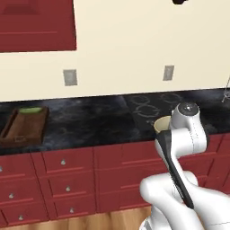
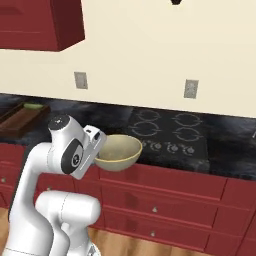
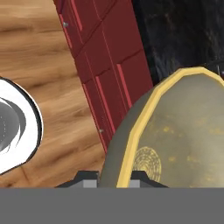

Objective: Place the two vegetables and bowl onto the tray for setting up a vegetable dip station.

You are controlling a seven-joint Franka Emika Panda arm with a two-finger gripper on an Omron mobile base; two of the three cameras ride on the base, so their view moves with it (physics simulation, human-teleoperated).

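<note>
Left base view: the tray [image 1: 24,126] lies at the left end of the dark worktop [image 1: 90,119] with a green vegetable [image 1: 30,109] at its far end, while the bowl [image 1: 162,124] shows partly behind the arm. Right base view: the bowl [image 2: 118,152] hangs at the hand, in front of the cooktop [image 2: 167,132] and the red drawers [image 2: 165,200], well apart from the tray [image 2: 20,119]. Hand view: the fingers [image 3: 111,178] are closed tight on the bowl's rim [image 3: 144,122], one tip on each side of the wall.

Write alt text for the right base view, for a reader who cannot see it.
A white robot arm holds a cream-beige bowl by its rim in its shut gripper, lifted at the front edge of a dark stone counter, left of a black cooktop. Far left on the counter sits a brown wooden tray with a green vegetable on it; red drawers run below.
</note>
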